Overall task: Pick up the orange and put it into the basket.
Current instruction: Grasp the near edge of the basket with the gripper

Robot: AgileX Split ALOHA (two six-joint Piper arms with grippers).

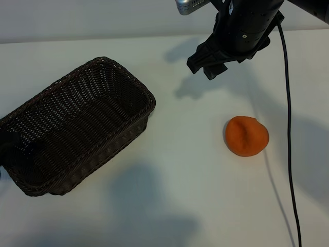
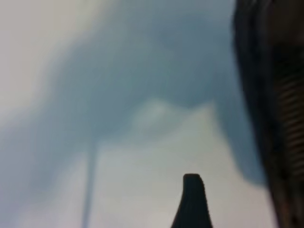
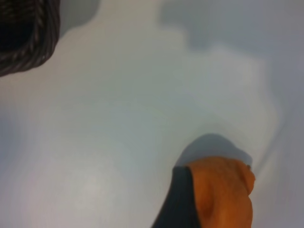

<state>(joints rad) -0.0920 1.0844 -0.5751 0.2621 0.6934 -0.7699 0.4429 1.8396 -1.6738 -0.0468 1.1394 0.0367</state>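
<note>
**Orange on the bare table, basket off to one side**

The orange [image 1: 247, 136] sits on the white table [image 1: 180, 170], well apart from the basket [image 1: 72, 128], with open table surface between the two. The basket lies at the left of the exterior view, turned at an angle, and nothing shows inside it. A black cable [image 1: 288, 134] hangs down from the right arm in the air above the table, to the right of the orange in the exterior view, not touching it as far as can be seen.

The right gripper [image 1: 211, 64] hangs above the table beyond the orange, pointing steeply down, its jaws spread wide and holding nothing. In the right wrist view one dark fingertip [image 3: 178, 199] stands in front of the orange [image 3: 223, 194] and covers part of it; a corner of the basket [image 3: 28, 38] shows farther off.

The left gripper shows in its own wrist view, as a single dark fingertip [image 2: 192, 202] over the table, with the basket's wall [image 2: 275, 109] close beside it. Its jaws stand wide too, and it holds nothing.
</note>
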